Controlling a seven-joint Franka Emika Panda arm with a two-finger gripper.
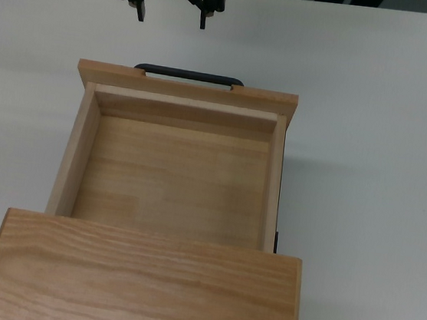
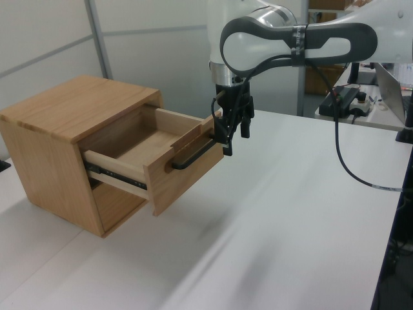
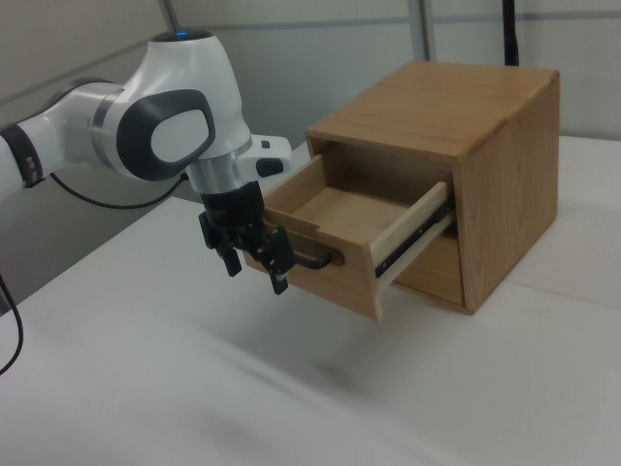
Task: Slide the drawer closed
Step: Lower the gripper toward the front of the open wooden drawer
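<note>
The drawer (image 1: 176,179) is a light wooden tray pulled well out of the wooden cabinet (image 1: 138,283), and its inside is bare. A black bar handle (image 1: 188,74) runs across its front panel. My gripper (image 1: 172,12) hangs in front of that panel, a short gap from the handle, open with nothing between its fingers. In the left view the gripper (image 2: 235,137) sits just right of the drawer (image 2: 161,145) and its handle (image 2: 193,154). In the right view the gripper (image 3: 254,272) hangs at the left end of the handle (image 3: 315,260) on the drawer (image 3: 354,223).
The cabinet (image 2: 71,148) stands on a white table (image 2: 271,219). Black cables and a power strip (image 2: 345,100) lie at the far right of the left view. A metal slide rail (image 3: 412,241) shows along the drawer's side.
</note>
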